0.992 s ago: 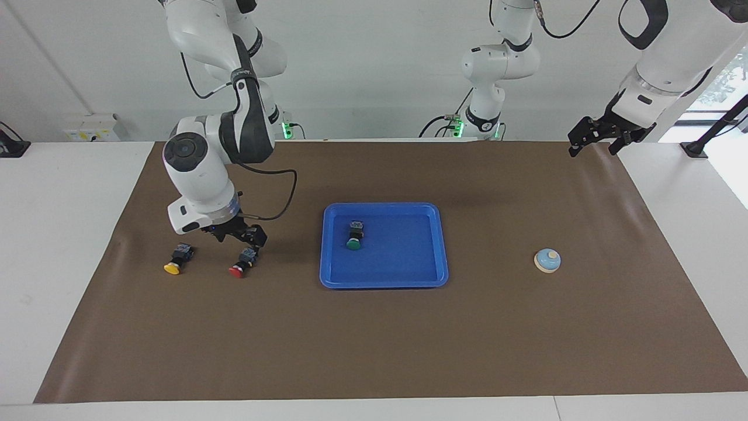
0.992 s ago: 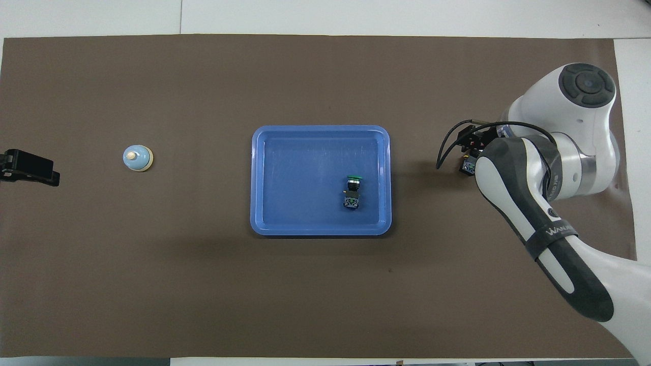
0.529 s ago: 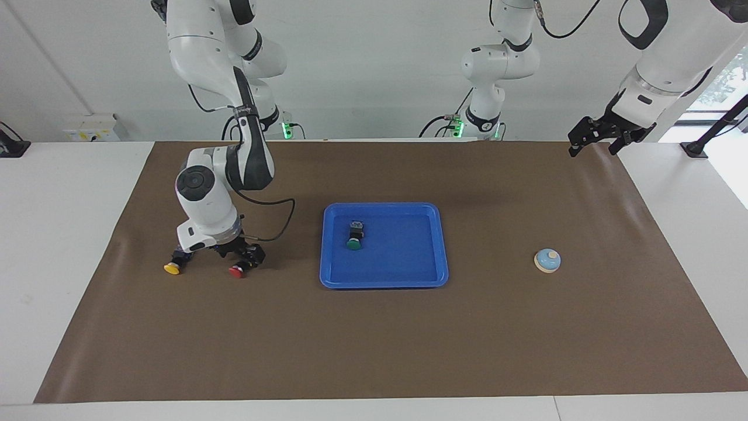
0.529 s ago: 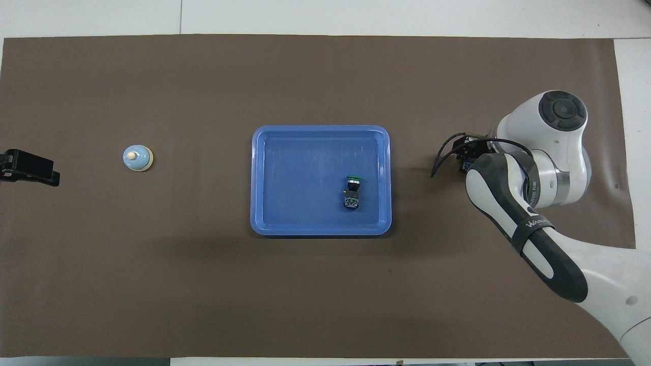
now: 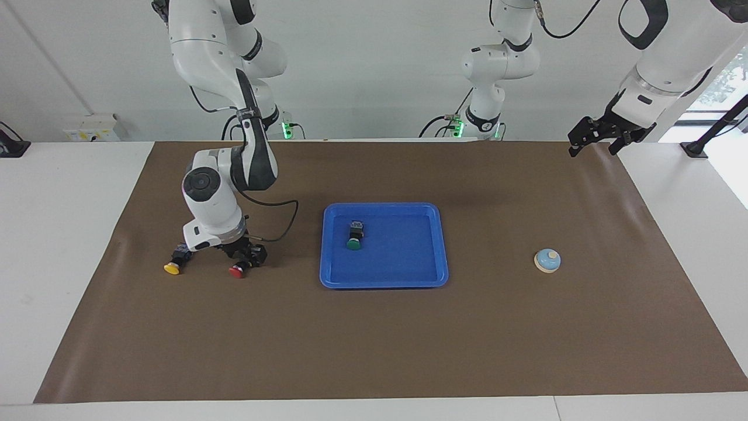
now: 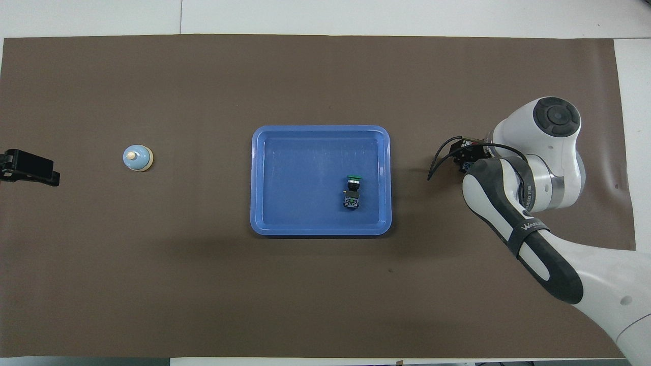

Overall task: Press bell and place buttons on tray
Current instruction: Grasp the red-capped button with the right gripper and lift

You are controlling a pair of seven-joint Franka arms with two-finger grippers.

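Observation:
The red button [image 5: 238, 271] lies on the brown mat toward the right arm's end of the table. My right gripper [image 5: 245, 256] is down at its black body. The yellow button [image 5: 173, 264] lies beside it, closer to that end of the table, partly hidden by the wrist. In the overhead view the right arm [image 6: 529, 173] covers both. The green button [image 5: 353, 237] [image 6: 352, 192] lies on its side in the blue tray [image 5: 442, 257] [image 6: 264, 223]. The bell [image 5: 547, 260] [image 6: 137, 158] stands toward the left arm's end. My left gripper [image 5: 596, 140] waits open above the mat's edge.
The brown mat [image 5: 374, 339] covers most of the white table. The left arm's base [image 5: 485, 117] stands at the robots' edge. A black cable [image 6: 440, 157] loops off the right wrist toward the tray.
The right arm has come down, bringing its gripper low onto the red button's body. The left arm, the bell, the tray and the green button have not moved.

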